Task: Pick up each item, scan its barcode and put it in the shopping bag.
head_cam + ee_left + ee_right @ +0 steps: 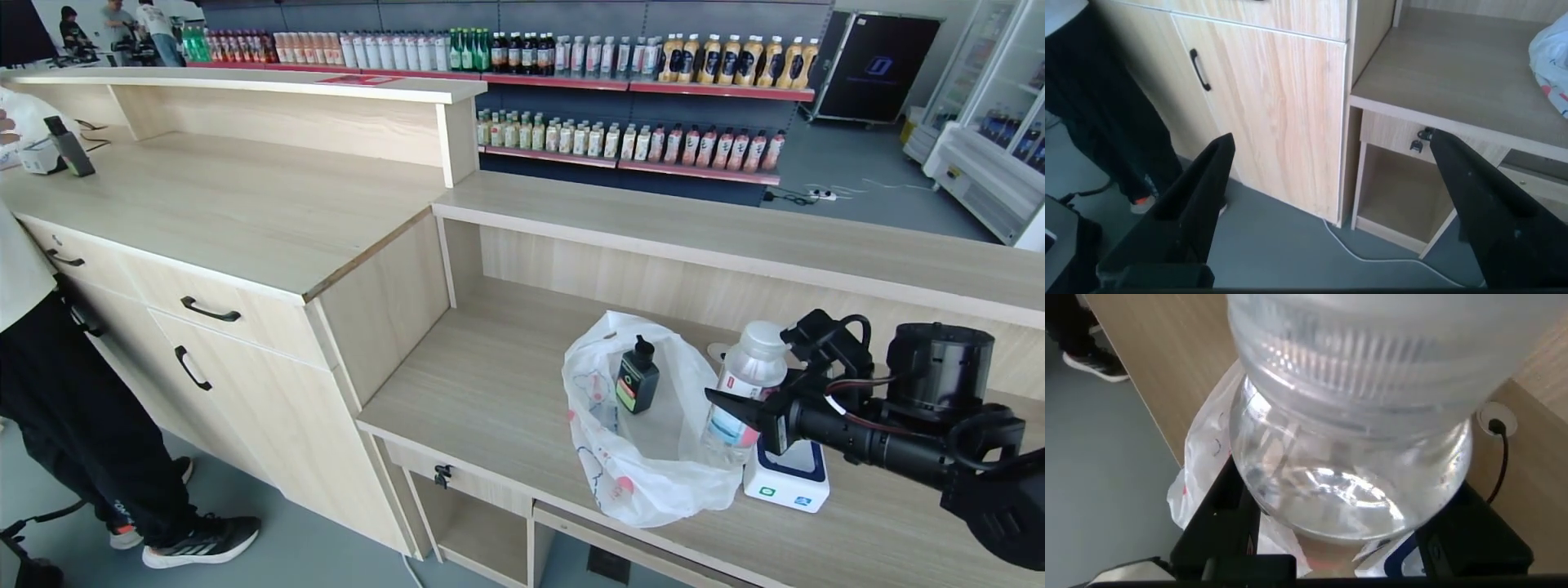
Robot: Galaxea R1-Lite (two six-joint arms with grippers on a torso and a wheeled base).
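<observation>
A clear water bottle with a white cap stands upright well above the desk, with my right gripper shut around the middle of its body. In the right wrist view the bottle sits between the two black fingers. Directly below it is the white scanner box with a blue top. Just left of the bottle, the white plastic shopping bag lies open with a black pump bottle inside. My left gripper hangs open over the floor in front of the counter, holding nothing.
A raised wooden counter with drawers and cabinet doors stands to the left. A person stands at its left end. A ledge runs behind the desk. A cable port sits in the desktop behind the bottle.
</observation>
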